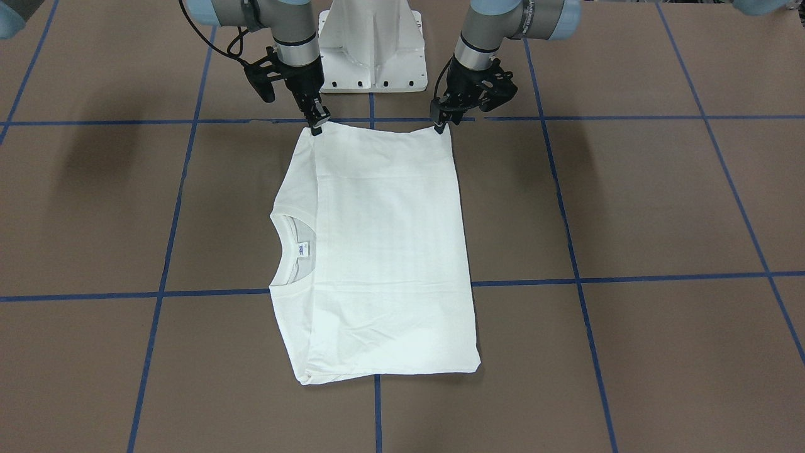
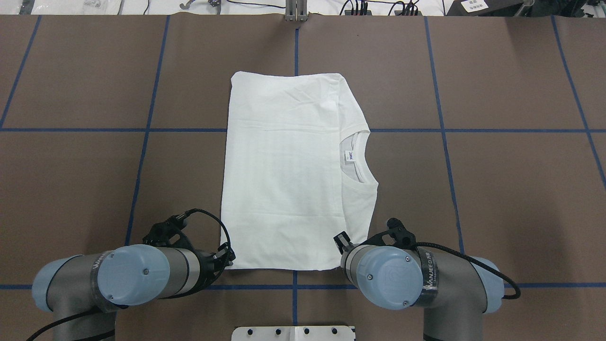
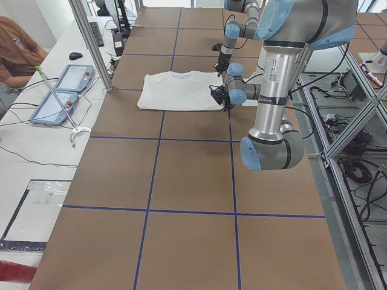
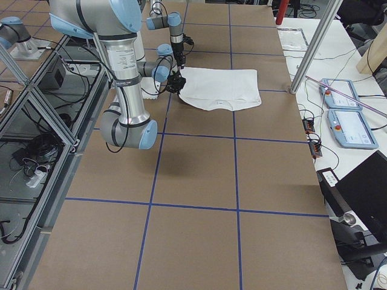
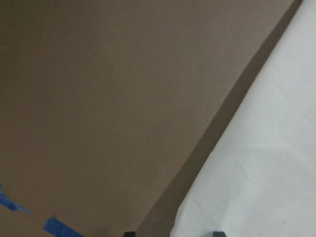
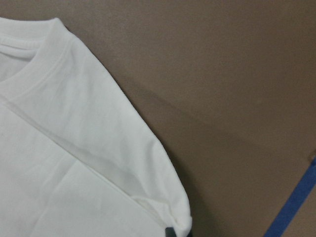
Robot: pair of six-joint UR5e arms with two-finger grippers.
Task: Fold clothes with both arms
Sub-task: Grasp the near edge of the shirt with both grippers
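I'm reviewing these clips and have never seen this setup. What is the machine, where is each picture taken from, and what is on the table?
Two robot arms stand at a brown table marked with blue tape. Four fixed cameras look from across the table, over the robot's shoulders, and from each table end; two more sit on the wrists. A white T-shirt, already partly folded, lies flat with its collar toward the robot's right. The left gripper and right gripper each sit at a near corner of the shirt. The left fingers are still open; the right fingers look pinched on the cloth edge, though the grip itself is too small to confirm.

Even overhead light, soft shadows; wrist cams sl. blurry.
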